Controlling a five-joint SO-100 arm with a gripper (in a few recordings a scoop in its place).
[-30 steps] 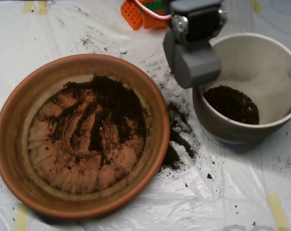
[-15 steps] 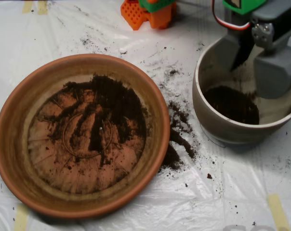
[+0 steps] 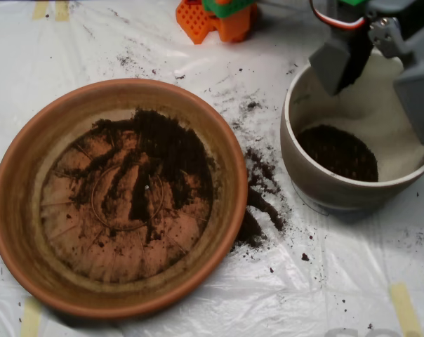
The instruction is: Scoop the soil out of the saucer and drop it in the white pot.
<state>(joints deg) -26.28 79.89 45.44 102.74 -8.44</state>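
1. Tool (image 3: 380, 60): grey clamshell, over the far side of the pot, its two halves spread wide apart, one at upper left of the pot mouth, one at the right picture edge. Nothing visible between the halves; load judged dropped.
2. Pot (image 3: 307, 179): off-white, right of the saucer and apart from it. Holds a dark mound of soil (image 3: 337, 151) on its near-left floor; the rest of the floor is pale and dusty.
3. Saucer (image 3: 29, 151): terracotta, left of centre. A thin layer of soil is smeared over the ridged base, thickest toward the upper right, bare toward the lower left.
4. Spill (image 3: 257, 193): soil strewn on the plastic-covered desk (image 3: 324, 281) between saucer and pot, some against the saucer's outer rim.
5. Orange part (image 3: 212, 17): at the top edge, well clear of both vessels.
6. Risks, judged:
   - The right half hangs near the rim; a low swing back could knock the pot and tip it.
   - The remaining soil is thin and lodged in ridges, so a pass may gather little or drag the saucer.
   - A heaped or loosely closed load would add to the spill on the crossing.
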